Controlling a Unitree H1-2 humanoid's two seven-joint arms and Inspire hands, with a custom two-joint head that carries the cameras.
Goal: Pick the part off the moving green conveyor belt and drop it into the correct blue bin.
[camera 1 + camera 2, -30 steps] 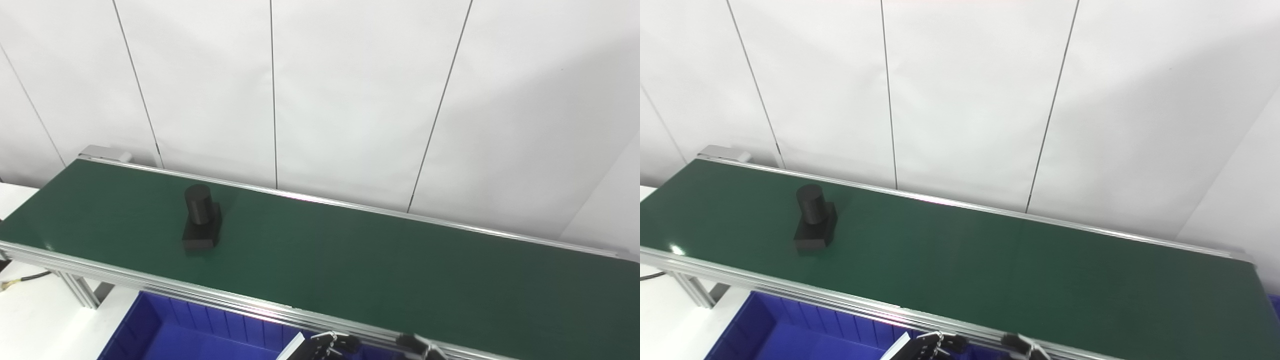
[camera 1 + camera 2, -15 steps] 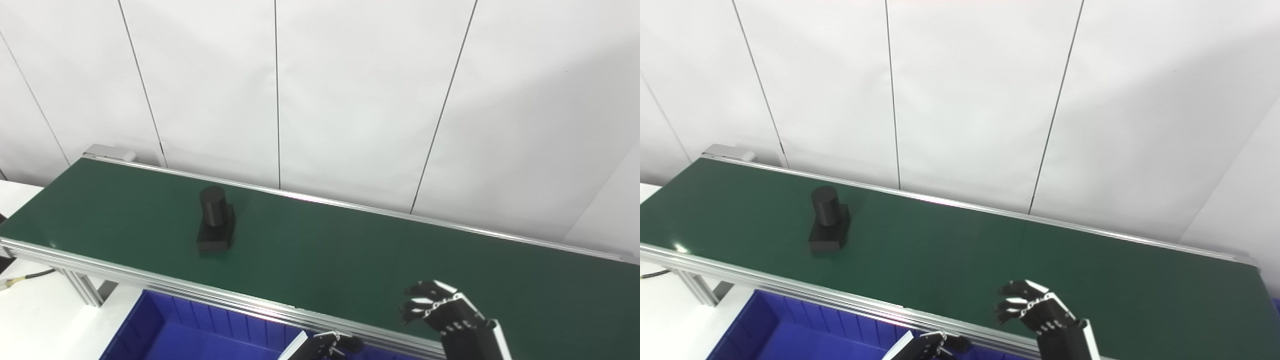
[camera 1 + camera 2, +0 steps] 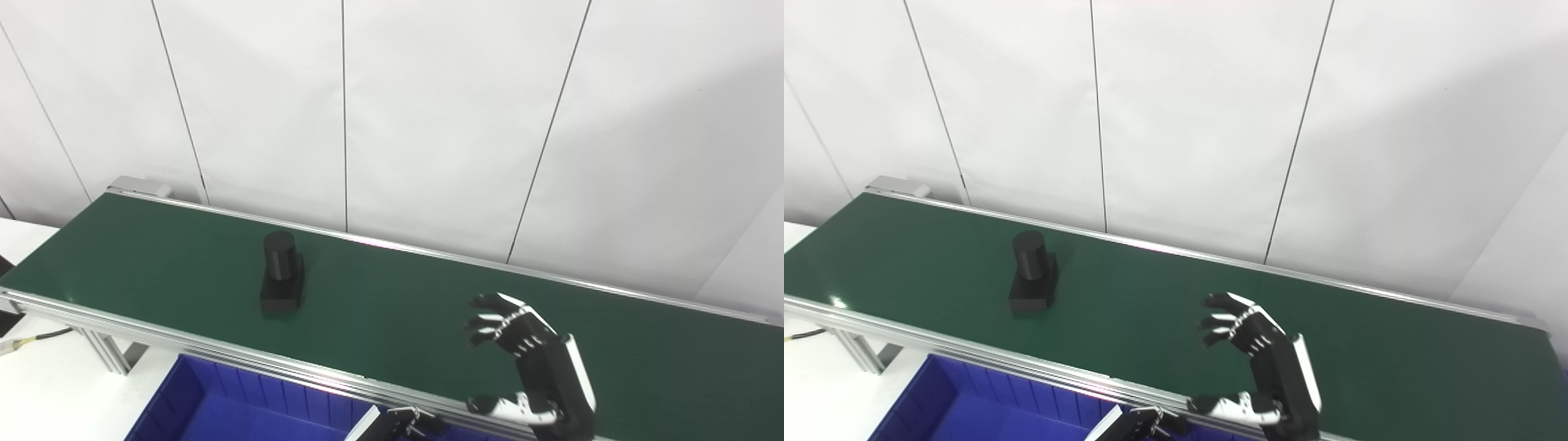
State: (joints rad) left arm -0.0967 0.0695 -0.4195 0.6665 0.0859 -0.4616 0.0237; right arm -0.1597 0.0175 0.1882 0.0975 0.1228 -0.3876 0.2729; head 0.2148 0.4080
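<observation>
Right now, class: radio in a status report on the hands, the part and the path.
Right hand open over green conveyor belt. Left hand barely visible, state unclear. Black cylinder-on-block part untouched, upright. Nothing between.

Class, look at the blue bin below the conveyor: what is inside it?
The visible part of the blue bin shows only bare floor and ribbed wall. The rest is cut off by the picture edge and covered by the left hand.
</observation>
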